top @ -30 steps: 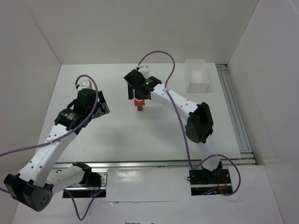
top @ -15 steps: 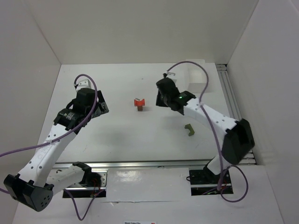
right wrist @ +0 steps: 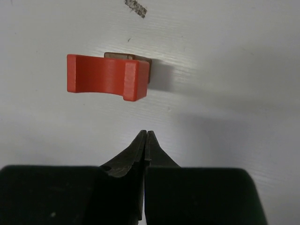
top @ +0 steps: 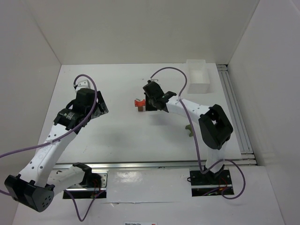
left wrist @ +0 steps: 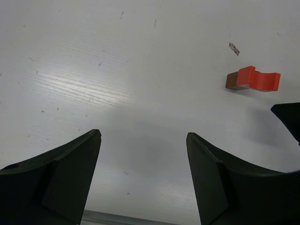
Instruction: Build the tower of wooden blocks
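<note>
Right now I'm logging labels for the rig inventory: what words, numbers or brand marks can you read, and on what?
White sticker at the near edge of the top view: dark print, cut off and too small to read.
Red block, brown block, white bin, left arm, right arm: no writing visible.

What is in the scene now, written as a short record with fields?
tower: red notched block on brown block
loose piece: green block, lying apart from the tower
right tool: shut, empty, beside the tower
left tool: open, empty
bin: white bin, far right
</note>
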You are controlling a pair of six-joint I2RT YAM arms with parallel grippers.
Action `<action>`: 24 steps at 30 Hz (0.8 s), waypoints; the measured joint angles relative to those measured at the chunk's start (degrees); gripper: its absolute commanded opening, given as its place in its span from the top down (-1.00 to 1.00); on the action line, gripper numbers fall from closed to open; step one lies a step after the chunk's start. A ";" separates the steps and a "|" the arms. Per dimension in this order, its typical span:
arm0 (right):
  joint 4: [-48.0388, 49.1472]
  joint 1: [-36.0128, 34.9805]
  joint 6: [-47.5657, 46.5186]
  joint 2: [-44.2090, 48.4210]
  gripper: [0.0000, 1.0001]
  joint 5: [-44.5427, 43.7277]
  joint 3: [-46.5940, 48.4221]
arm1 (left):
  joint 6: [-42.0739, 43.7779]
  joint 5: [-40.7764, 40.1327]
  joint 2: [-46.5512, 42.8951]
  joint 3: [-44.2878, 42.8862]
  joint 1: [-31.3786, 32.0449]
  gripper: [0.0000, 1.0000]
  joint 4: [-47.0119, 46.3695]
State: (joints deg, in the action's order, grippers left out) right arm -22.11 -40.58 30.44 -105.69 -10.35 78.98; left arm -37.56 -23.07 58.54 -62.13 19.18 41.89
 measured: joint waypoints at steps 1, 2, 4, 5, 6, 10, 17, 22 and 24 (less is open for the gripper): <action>0.31 -0.07 -0.09 -0.76 1.00 0.20 0.68 | 0.00 0.13 0.17 0.00 0.00 -0.73 -0.04; 0.46 -0.07 -0.20 -1.51 1.00 0.44 1.25 | 0.00 0.24 0.33 0.00 0.00 -0.73 -0.09; 0.52 -0.13 -0.31 -2.54 1.00 0.63 1.68 | 0.07 0.42 0.63 0.00 -0.02 -0.73 -0.11; 0.61 -0.17 -0.33 -3.02 1.00 0.76 1.75 | 0.07 0.48 0.74 0.00 -0.02 -0.73 -0.13; 0.57 -0.24 -0.35 -3.39 1.00 0.76 1.84 | 0.07 0.50 0.76 0.00 -0.02 -0.73 -0.15; 0.48 -0.72 -0.33 -4.55 1.00 0.87 2.03 | 0.07 0.50 0.83 0.00 -0.02 -0.73 -0.42; 0.33 -1.53 -0.92 -6.27 1.00 1.03 4.72 | 0.07 0.48 0.83 0.00 -0.02 -0.73 -0.50; 0.44 -2.23 -1.03 -7.10 1.00 0.96 5.84 | 0.07 0.48 0.83 0.00 -0.02 -0.73 -0.59; 0.42 -2.56 -1.14 -7.34 1.00 0.98 5.95 | 0.11 0.44 0.83 0.00 -0.02 -0.73 -0.61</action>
State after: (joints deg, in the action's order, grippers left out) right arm -21.69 -43.13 29.30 -113.03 -9.37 84.93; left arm -37.45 -22.63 59.37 -62.13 19.16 41.28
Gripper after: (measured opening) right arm 0.008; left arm 0.863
